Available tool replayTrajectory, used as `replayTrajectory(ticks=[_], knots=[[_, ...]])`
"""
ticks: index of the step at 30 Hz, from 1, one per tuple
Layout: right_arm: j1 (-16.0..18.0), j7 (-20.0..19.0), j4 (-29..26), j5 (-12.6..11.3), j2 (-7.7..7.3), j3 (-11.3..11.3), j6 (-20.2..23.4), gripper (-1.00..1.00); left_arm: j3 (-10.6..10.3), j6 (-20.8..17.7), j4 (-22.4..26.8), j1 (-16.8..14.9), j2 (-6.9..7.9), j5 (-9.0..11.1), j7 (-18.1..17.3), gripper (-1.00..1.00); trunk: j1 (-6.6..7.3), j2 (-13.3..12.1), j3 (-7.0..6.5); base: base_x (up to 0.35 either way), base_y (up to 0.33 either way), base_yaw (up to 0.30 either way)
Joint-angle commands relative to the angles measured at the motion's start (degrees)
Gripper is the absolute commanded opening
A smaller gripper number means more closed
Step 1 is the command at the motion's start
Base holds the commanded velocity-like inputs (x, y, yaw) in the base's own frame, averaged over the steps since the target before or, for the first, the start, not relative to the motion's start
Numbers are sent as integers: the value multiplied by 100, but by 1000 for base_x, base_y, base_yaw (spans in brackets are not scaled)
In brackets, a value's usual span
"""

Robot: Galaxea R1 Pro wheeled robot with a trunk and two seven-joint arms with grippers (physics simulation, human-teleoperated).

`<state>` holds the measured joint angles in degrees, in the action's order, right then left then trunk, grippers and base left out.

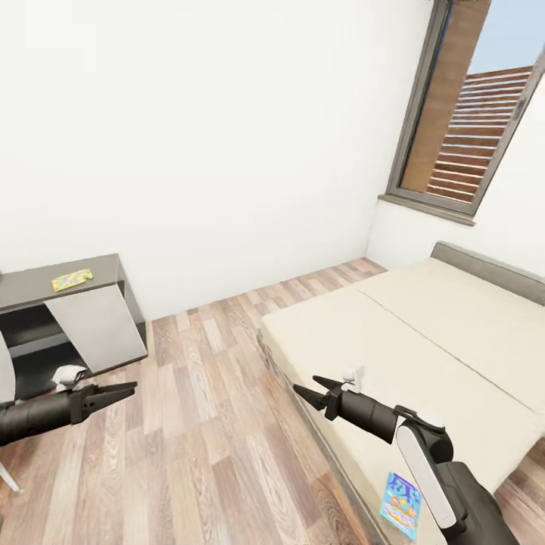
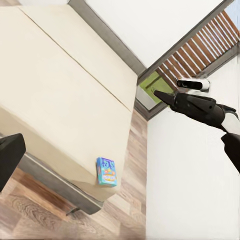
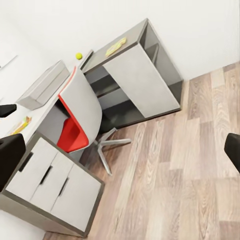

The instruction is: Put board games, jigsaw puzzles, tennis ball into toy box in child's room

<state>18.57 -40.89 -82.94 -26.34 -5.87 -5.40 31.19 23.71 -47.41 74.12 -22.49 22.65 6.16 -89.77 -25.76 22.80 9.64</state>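
Head view: the left tool point(image 1: 125, 391) and right tool point(image 1: 306, 390) both hang over open ground, the left above the wood plank floor point(image 1: 204, 424), the right above the near edge of the bed point(image 1: 424, 341). Each has its fingers wide open and grips nothing. The small blue board game point(image 1: 401, 505) lies flat on the near corner of the mattress, below and behind the right tool, well apart from it and partly cut by the right forearm and the frame edge. The left wrist view shows the same blue box point(image 2: 106, 171) whole, close to the bed's corner edge, with the right tool point(image 2: 159, 93) seen side-on against the window frame. A jigsaw puzzle point(image 1: 72, 279) lies on the grey shelf unit's top at the left in the head view, well apart from the left tool. The right wrist view adds what the head view lacks: the white table point(image 3: 47, 117) with three drawers, the light grey toy box point(image 3: 42, 86) on it, the tennis ball point(image 3: 78, 56) near the box, and a yellow-orange item point(image 3: 21, 125) at the table's edge, too cut off to identify. A red-seated chair point(image 3: 80, 120) hides part of the table.
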Motion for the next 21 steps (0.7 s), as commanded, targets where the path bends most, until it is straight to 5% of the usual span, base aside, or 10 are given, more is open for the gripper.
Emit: replayTrajectory(ticks=[1, 21], knots=[[7, 11, -3, -47, -2, -5, 45, 100, 2, -60, 1, -2, 2, 0, -23, 100, -3, 12, 12, -87, 268, -281], [7, 11, 6, -47, -1, -5, 45, 100, 2, -59, -3, -1, 4, 0, -23, 100, -3, 12, 12, -65, 255, -281]])
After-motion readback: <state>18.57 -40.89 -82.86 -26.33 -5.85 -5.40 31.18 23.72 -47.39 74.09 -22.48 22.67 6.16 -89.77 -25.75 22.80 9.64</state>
